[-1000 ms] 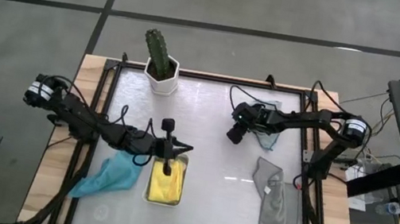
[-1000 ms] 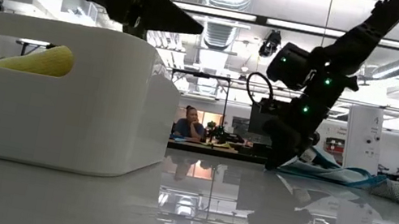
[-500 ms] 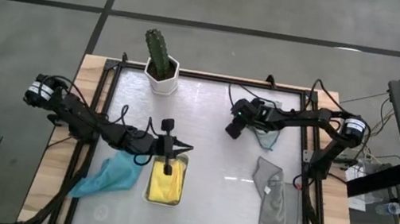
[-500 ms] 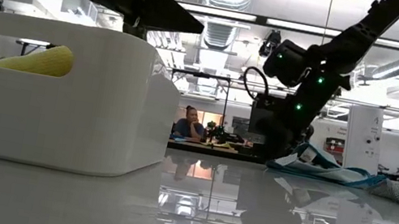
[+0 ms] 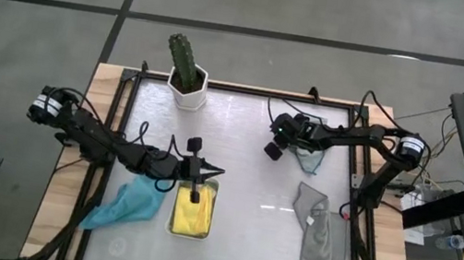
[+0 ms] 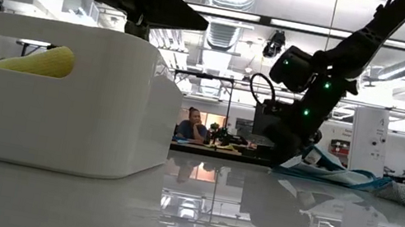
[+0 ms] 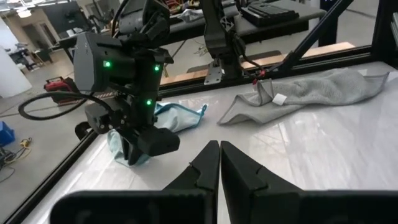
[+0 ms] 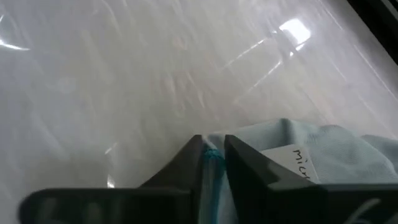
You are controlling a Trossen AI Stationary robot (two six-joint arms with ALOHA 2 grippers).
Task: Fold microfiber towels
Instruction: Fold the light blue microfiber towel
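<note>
1. Right wrist view: right claw point(image 8: 212, 163) is narrowed onto the teal-stitched edge of the light blue towel point(image 8: 311, 155), fingers pinching the hem. High view shows only the claw over that towel at the bench's point(image 5: 240, 197) far right part, not the pinch.
2. Left wrist view: left claw point(image 7: 219, 163) is fully closed and holds nothing. High view places it just above the white tray point(image 5: 192, 210).
3. High view shows the yellow towel point(image 5: 190, 217) lying in the tray, the teal towel point(image 5: 125, 204) on the bench just left of the tray, and the grey towel point(image 5: 319, 239) spread at near right. A potted cactus point(image 5: 187, 69) stands at the far edge.
4. Low view alone shows a seated person point(image 6: 193, 126) in the room behind.
5. Writing: white tag on the light blue towel reads "mic…", the rest cut off.
6. Versus one second ago: the right claw was wider and sat slightly nearer; it has since closed on the hem. Left arm unchanged.
</note>
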